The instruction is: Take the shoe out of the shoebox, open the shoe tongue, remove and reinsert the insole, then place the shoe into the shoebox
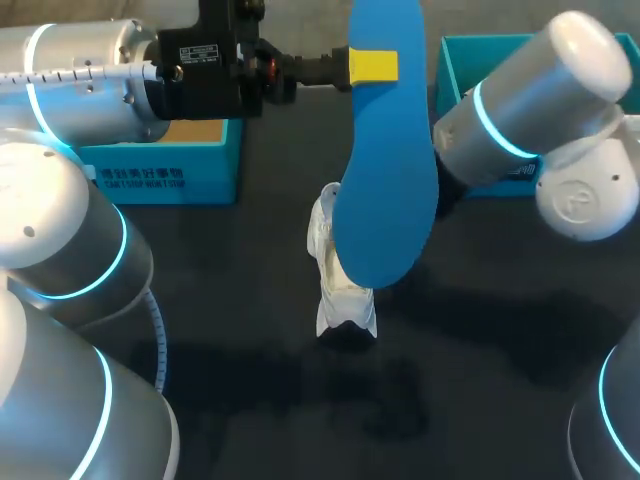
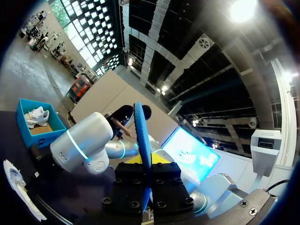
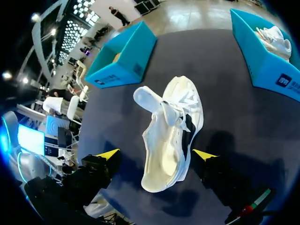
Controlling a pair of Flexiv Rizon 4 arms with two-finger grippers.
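My left gripper (image 1: 373, 65) is shut on a blue insole (image 1: 385, 160), which it holds high above the table's middle. In the left wrist view the insole (image 2: 142, 136) shows edge-on between the left gripper's (image 2: 143, 161) fingers. Below it, the white shoe (image 1: 335, 275) stands on the dark table. In the right wrist view the shoe (image 3: 173, 136) lies under my open right gripper (image 3: 156, 154), with a yellow tip on each side of its heel end. Its tongue (image 3: 147, 98) is pulled up. In the head view the insole hides the right gripper, and only the right arm (image 1: 520, 110) shows.
A teal shoebox (image 1: 165, 165) stands at the back left. Another teal box (image 3: 267, 51) at the back right holds a second white shoe (image 3: 274, 35). The table (image 1: 500, 330) is dark.
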